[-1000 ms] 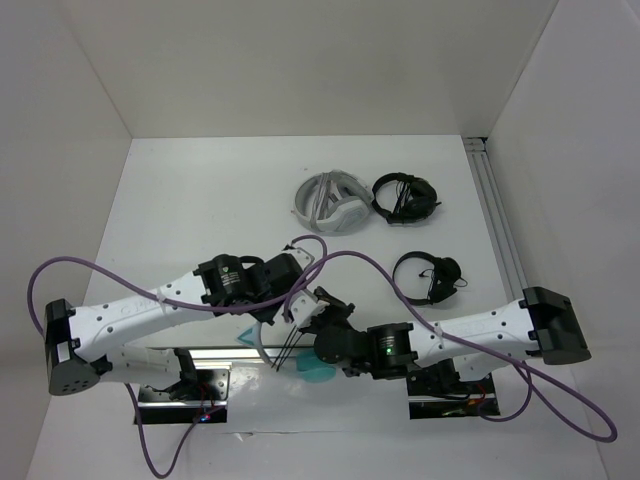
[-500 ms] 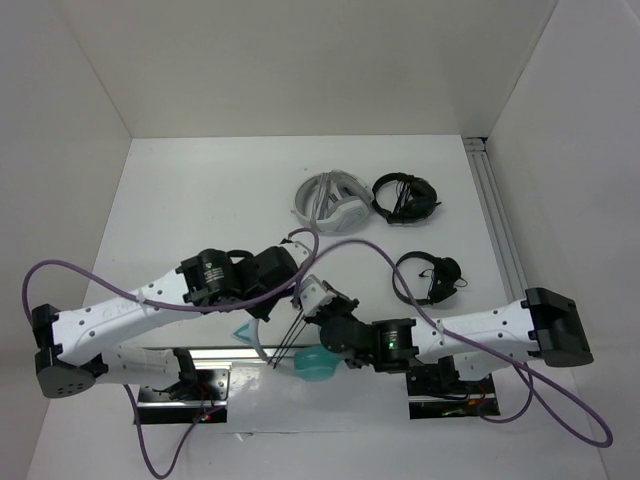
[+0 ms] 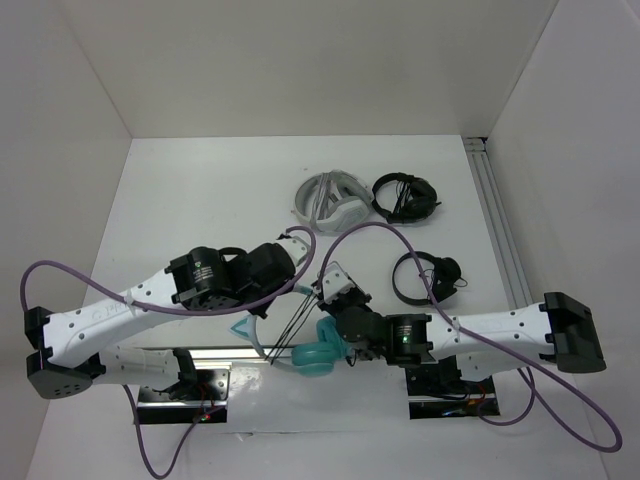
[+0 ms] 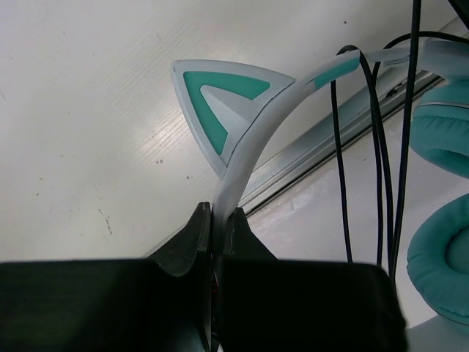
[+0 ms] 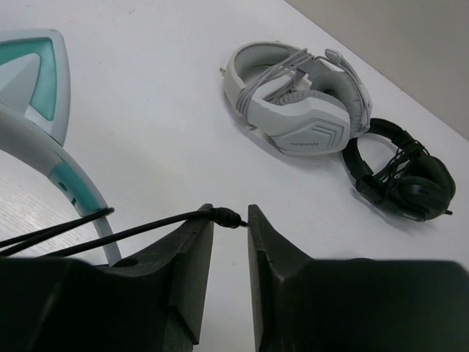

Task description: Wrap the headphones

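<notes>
The teal headphones [image 3: 318, 352] hang near the table's front edge, ear cups low. My left gripper [image 3: 288, 285] is shut on their pale blue headband [image 4: 253, 139], just below a cat ear [image 4: 220, 103]. Both teal ear cups [image 4: 440, 132] show at the right of the left wrist view. The thin black cable [image 4: 381, 169] runs in several strands past the headband. My right gripper [image 5: 229, 218] is opening, with the cable's plug [image 5: 222, 215] loose at its fingertips, and the cable [image 5: 132, 232] leads left to the headband [image 5: 51, 165].
White-grey headphones [image 3: 328, 203] and black headphones [image 3: 405, 197] lie at the back middle. Another black pair [image 3: 428, 277] lies right of my right gripper. A metal rail [image 3: 495, 215] runs along the right side. A metal strip [image 3: 200, 352] lies along the near edge.
My right gripper has moved away from the near edge and to the right with the plug. The ear cups have swung up and show more fully. My left arm has risen slightly.
</notes>
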`<state>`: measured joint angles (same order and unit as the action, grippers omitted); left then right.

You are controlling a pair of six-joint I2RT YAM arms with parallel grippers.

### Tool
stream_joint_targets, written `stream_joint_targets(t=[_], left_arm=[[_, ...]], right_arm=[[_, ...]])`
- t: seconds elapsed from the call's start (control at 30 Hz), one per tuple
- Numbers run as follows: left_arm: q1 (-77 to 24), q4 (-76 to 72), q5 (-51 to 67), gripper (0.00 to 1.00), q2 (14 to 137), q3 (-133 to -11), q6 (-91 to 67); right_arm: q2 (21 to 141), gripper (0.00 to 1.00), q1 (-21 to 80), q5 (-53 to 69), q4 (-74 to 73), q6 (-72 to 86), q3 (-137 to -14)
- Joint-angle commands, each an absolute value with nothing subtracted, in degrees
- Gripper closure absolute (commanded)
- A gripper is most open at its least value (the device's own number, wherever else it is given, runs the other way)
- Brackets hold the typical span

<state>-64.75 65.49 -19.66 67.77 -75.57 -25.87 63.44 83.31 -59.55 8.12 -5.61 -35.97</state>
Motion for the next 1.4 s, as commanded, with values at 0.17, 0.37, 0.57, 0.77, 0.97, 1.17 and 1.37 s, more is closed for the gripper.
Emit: stream_joint_targets(t=[0.17,0.37,0.57,0.77,0.97,1.17,1.37], left_arm=[[-65.3,63.4,-21.4,1.0,65.7,-77.8,-28.1],[-65.3,62.8,-21.4,1.0,65.7,-80.2,-27.1],[-65.3,62.8,-21.4,1.0,65.7,-81.3,-27.1],[-65.3,62.8,-26.2,1.0,65.7,-81.3,-29.2],[-61.4,62.8,-26.8,1.0,65.7,-80.8,-29.7],[-55.1,57.7,-20.9,1.0,64.4,-77.8,-27.2],[-51.7,54.6,-16.4,1.0,63.8,-75.1,-25.8]], right_arm=[[62.3,0.6,82.0,-61.7,5.2,-5.6,-35.6],[62.3,0.48,78.9,-59.7,5.2,-4.0,-35.1],[63.4,0.44,76.2,-58.2,5.7,-3.4,-35.1],[63.4,0.24,74.4,-61.5,0.9,1.6,-36.2],[59.2,0.11,73.9,-63.3,-5.5,6.9,-37.9],[57.0,0.0,73.9,-64.5,-10.2,10.4,-40.7],[58.2,0.0,73.9,-66.9,-16.3,13.8,-45.0]])
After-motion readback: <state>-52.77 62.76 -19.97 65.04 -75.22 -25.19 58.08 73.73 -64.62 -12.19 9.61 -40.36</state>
